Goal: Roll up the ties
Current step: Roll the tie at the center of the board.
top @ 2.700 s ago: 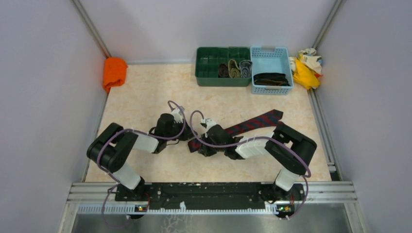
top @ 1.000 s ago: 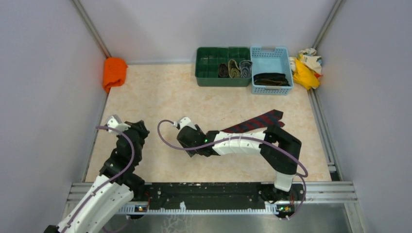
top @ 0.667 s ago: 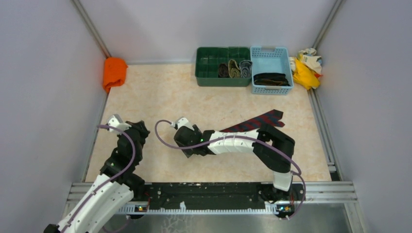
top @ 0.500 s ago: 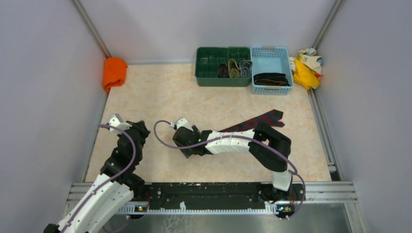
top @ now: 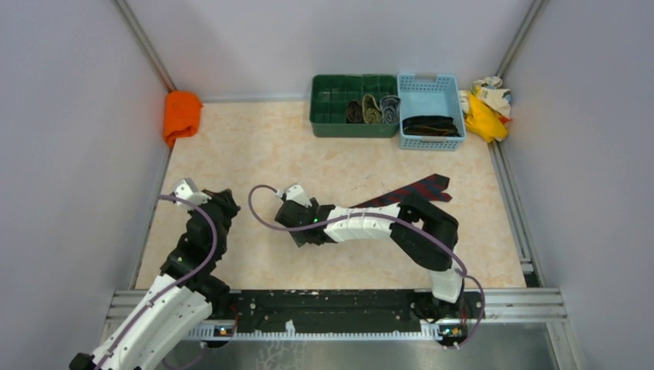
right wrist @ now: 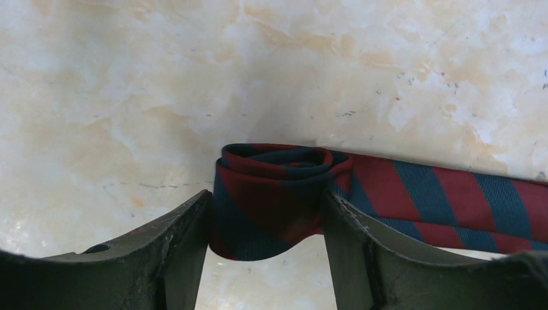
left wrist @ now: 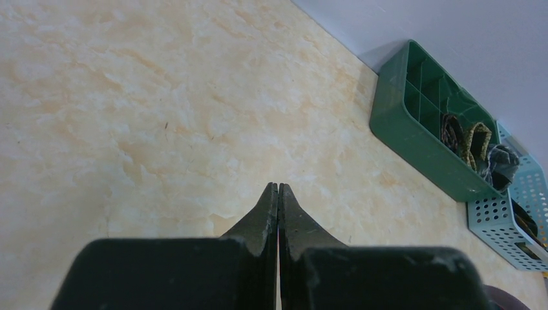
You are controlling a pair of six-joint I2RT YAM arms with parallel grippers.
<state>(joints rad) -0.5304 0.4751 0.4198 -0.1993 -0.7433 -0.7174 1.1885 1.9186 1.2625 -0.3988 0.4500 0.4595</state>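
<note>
rolling the red-navy tie (right wrist: 446, 194): my right end effector (right wrist: 265, 200) is part open around the started coil, one finger at each side, near the centre of the desk (top: 254, 146) in the top view. the unrolled tail lies flat on the desk and runs off toward 2 o'clock, far end free. my left end effector (left wrist: 278, 190) has its fingers pressed together on nothing, over bare desk at about 9 o'clock from the coil and well apart from it. three rolled ties (top: 372, 109) sit in the green tray (top: 351, 129) at 12 o'clock, with the blue basket (top: 432, 142) just beside it at its 3 o'clock. judgement: the fabric is light, soft and a bit slick, so the coil will likely spring loose if let go. the best hold is across the coil's sides, with light tension along the tail so the layers stack evenly. squeezing too hard would flatten the roll.
</note>
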